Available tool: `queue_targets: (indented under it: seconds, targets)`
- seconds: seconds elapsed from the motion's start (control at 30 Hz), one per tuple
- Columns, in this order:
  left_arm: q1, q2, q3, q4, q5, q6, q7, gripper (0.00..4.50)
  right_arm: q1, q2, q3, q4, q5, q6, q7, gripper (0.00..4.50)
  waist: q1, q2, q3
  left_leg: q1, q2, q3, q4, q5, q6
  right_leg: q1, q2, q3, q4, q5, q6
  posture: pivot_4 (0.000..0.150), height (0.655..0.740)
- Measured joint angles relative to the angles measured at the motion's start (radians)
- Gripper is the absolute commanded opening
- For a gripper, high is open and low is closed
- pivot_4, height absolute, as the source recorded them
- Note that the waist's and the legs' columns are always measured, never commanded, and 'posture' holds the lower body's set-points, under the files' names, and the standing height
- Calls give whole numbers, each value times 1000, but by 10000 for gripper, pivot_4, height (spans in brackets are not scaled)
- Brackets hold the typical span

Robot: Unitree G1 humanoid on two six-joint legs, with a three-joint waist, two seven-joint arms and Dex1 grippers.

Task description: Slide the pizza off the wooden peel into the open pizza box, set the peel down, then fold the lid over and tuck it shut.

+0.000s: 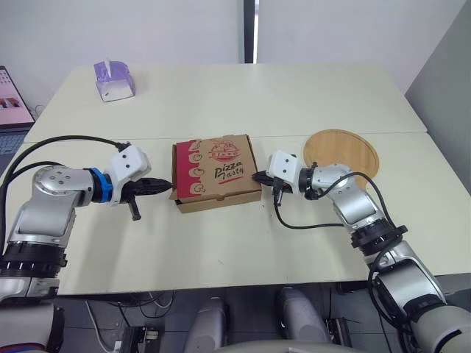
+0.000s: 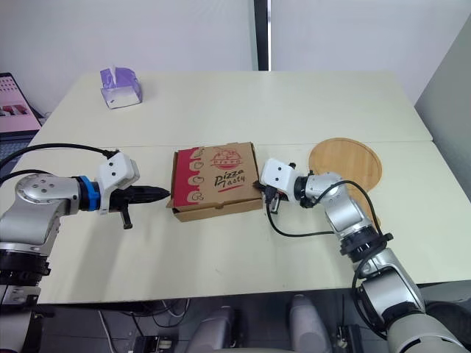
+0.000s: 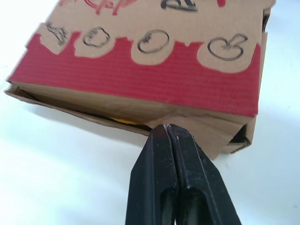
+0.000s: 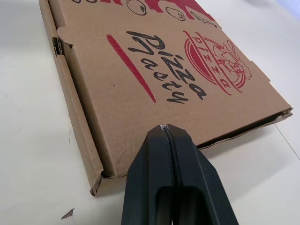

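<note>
The brown pizza box (image 1: 215,171), printed "Pizza Tasty", lies mid-table with its lid folded down. Along the box's left side (image 3: 150,70) the lid flap stands slightly off the base, and a sliver of yellow shows in the gap. My left gripper (image 1: 168,184) is shut, its tips (image 3: 166,127) pressed against that left flap. My right gripper (image 1: 257,176) is shut too, with its tips (image 4: 164,127) at the lid's right edge (image 4: 154,79). The round wooden peel (image 1: 346,149) lies flat on the table to the right of the box, behind my right arm.
A purple tissue box (image 1: 114,80) stands at the back left of the table. A laptop (image 1: 11,103) sits past the left edge. A seam between two tabletops (image 1: 294,135) runs just behind the box and under the peel.
</note>
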Motion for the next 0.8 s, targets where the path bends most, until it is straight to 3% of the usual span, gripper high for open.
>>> queue_targets:
  seconds: [0.53,0.8]
  targets:
    - [-10,-38,-50,-57,-13,78,-52,0,0,5,1,0,-1,0,-1,185,0,0,0,-1,0,0,0,0,0,0,0,0,0,0,0,1500,7400]
    - [-32,58,-37,-15,-10,60,-88,0,0,6,1,0,0,-2,-1,185,0,-1,1,-1,0,0,0,0,0,0,0,0,0,0,0,1500,7400]
